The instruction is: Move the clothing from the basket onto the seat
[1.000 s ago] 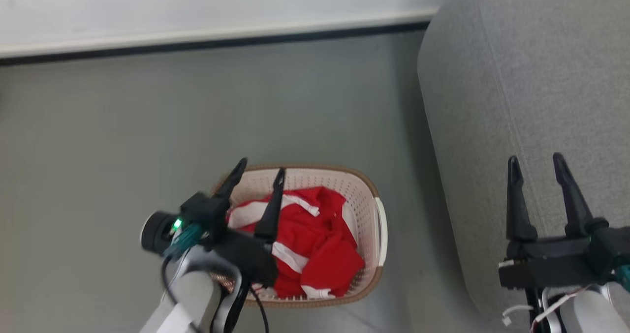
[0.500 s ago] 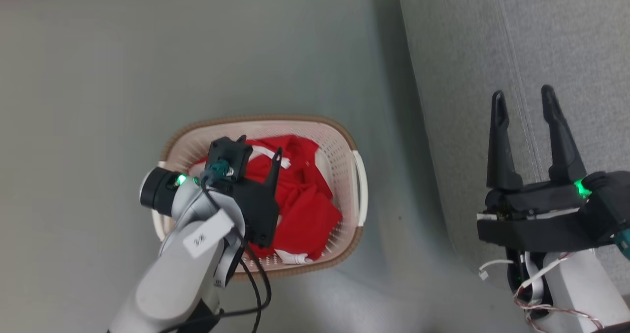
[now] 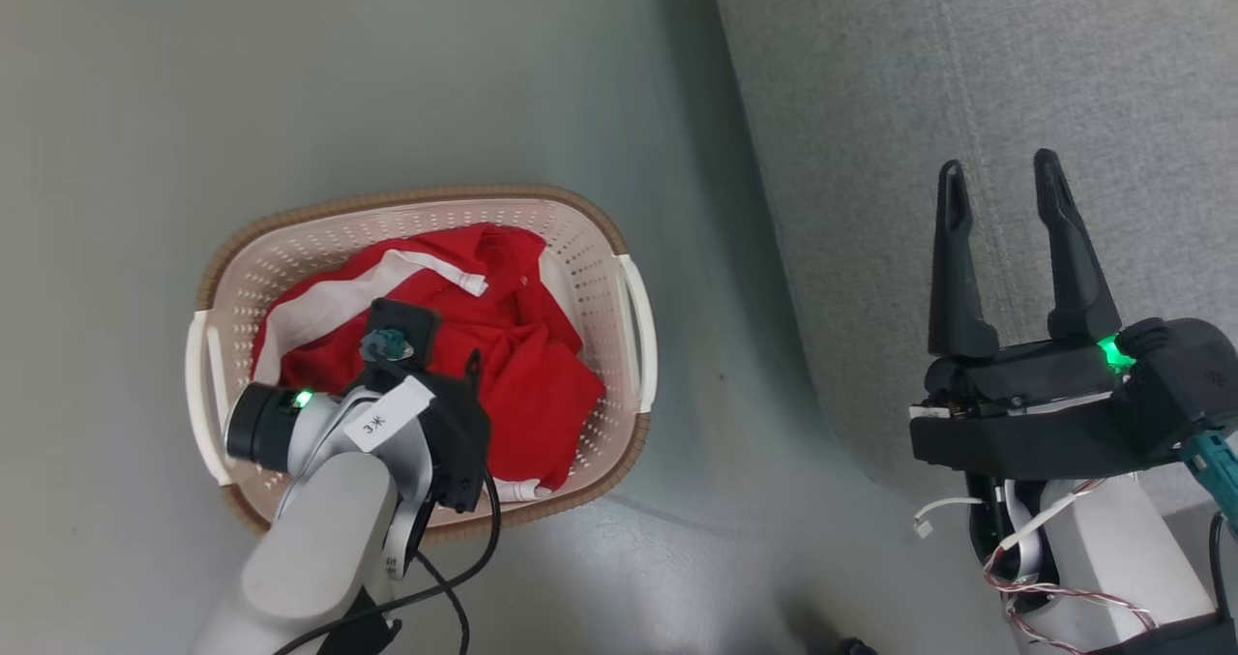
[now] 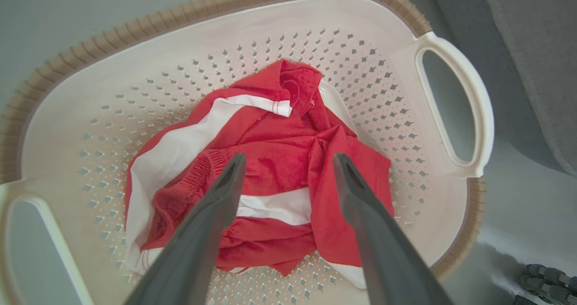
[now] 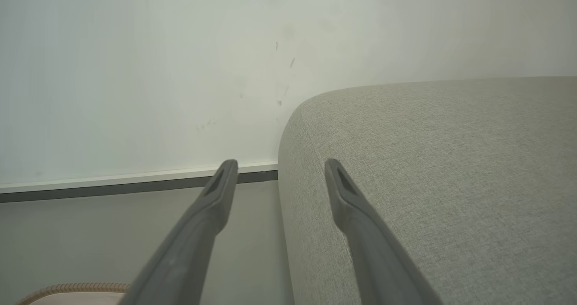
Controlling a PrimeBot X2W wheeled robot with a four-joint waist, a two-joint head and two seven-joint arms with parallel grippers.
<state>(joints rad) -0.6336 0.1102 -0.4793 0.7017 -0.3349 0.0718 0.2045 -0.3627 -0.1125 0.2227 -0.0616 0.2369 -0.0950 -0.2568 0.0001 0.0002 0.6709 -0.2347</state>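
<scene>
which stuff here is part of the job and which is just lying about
Job: clothing, basket, sofa, left gripper open above the clothing.
Not part of it: floor, wall, skirting.

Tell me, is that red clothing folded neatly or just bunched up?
Bunched up. The clothing lies crumpled in the basket, creases and stripes running every way.
</scene>
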